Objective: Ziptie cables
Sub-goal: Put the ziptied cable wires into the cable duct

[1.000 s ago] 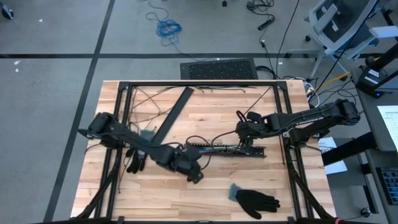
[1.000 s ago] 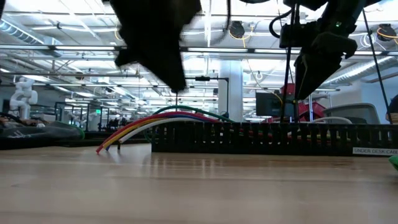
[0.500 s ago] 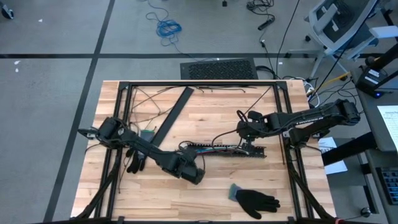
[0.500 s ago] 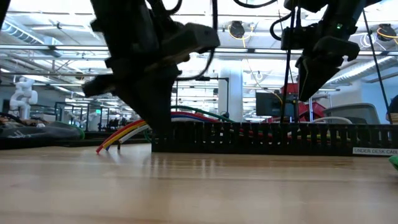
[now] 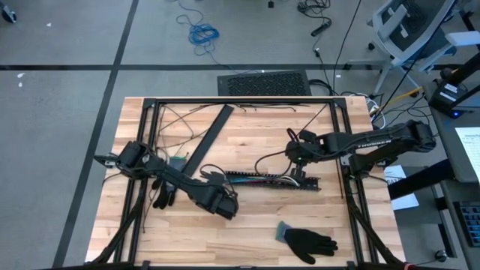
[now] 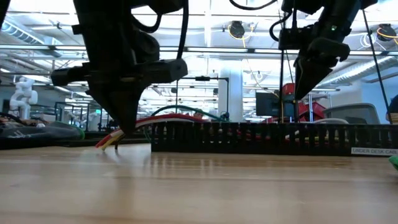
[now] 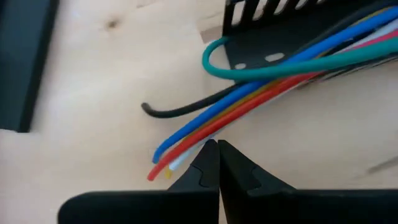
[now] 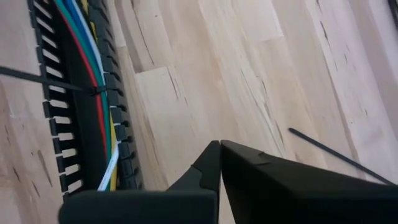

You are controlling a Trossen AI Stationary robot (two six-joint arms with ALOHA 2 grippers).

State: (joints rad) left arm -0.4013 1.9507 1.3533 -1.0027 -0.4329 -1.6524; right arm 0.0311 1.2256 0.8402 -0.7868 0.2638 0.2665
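Note:
The cables point(image 7: 261, 93), thin blue, green, red, yellow and white wires, lie in a black slotted strip point(image 5: 277, 182) at mid-table. Their free ends point(image 6: 111, 139) stick out of the strip's left end onto the wood. My left gripper point(image 7: 217, 144) is shut and points steeply down, its tips right at those free ends point(image 5: 223, 187). My right gripper point(image 8: 219, 144) is shut and hangs above the strip's right part point(image 5: 298, 169), clear of it in the low view point(image 6: 303, 93). A thin black tie point(image 8: 93, 90) crosses the cables inside the strip. My left gripper has its shut fingertips point(image 7: 210, 152) right beside the red and white wire ends point(image 7: 186, 155), coming from above at a steep slant. Whether they touch the wires, I cannot tell; nothing shows between the fingers.
A black glove point(image 5: 307, 241) lies near the front edge and another point(image 5: 163, 193) under the left arm. A long flat black strip point(image 5: 206, 139) lies slanted at the far left. Loose black strands point(image 8: 323, 149) lie on the wood. Black frame rails point(image 5: 240, 101) border the table.
My left gripper has come down and shifted toward the table's left, onto the cables' free ends, rolling about its own axis as it sank. The cables and the slotted strip have stayed where they were.

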